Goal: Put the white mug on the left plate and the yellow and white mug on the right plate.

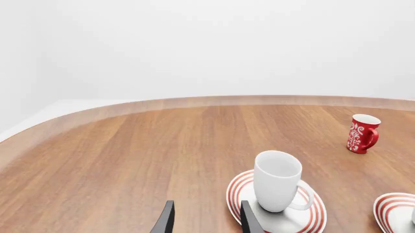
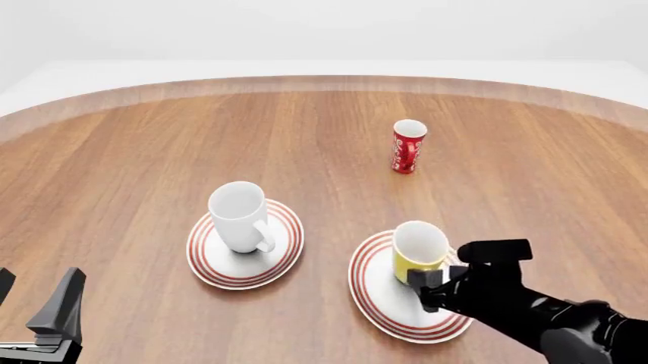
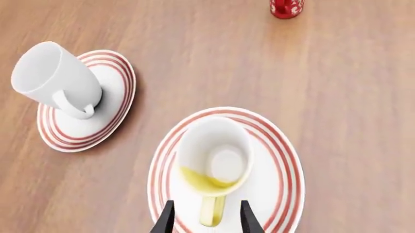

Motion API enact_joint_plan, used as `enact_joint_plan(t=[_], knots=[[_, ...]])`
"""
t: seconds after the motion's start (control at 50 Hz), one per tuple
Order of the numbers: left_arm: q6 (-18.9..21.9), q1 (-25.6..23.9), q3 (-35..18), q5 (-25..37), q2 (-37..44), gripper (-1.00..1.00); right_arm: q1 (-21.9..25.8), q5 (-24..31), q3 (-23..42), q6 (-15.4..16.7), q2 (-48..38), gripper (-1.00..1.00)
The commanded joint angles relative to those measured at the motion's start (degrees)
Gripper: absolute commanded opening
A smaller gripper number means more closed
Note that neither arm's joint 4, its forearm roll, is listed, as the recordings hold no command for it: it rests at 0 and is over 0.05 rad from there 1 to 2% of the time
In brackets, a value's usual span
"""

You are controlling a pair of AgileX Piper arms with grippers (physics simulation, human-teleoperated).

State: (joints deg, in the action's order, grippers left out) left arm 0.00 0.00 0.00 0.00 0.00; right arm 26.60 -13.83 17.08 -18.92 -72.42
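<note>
I saw the white mug (image 2: 240, 216) standing on the left plate (image 2: 208, 266) and the yellow and white mug (image 2: 419, 252) on the right plate (image 2: 372, 292). My right end effector (image 3: 204, 219) straddled its handle — apparently not clamped — while the left end effector (image 1: 206, 219) hung spread, empty.

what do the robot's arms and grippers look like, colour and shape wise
Both are matte black. The right arm is chunky and rounded, with a boxy block near the right gripper. The left gripper has two thin, flat, tapering black fingers. No cables or markings are visible.
</note>
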Motion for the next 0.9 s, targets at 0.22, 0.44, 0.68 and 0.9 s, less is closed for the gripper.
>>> enact_joint_plan(t=[0.22, 0.44, 0.68, 0.9], knots=[[0.00, 0.00, 0.00, 0.00, 0.00, 1.00, -0.60, 16.35, 5.03, 1.54, 18.49, 1.00], [0.00, 0.00, 0.00, 0.00, 0.00, 1.00, -1.96, 23.31, 8.56, 2.96, 26.78, 1.00], [0.00, 0.00, 0.00, 0.00, 0.00, 1.00, -3.92, 28.83, 14.57, 4.94, 34.67, 1.00], [0.00, 0.00, 0.00, 0.00, 0.00, 1.00, -4.87, 28.58, 19.19, 4.30, 41.86, 1.00]])
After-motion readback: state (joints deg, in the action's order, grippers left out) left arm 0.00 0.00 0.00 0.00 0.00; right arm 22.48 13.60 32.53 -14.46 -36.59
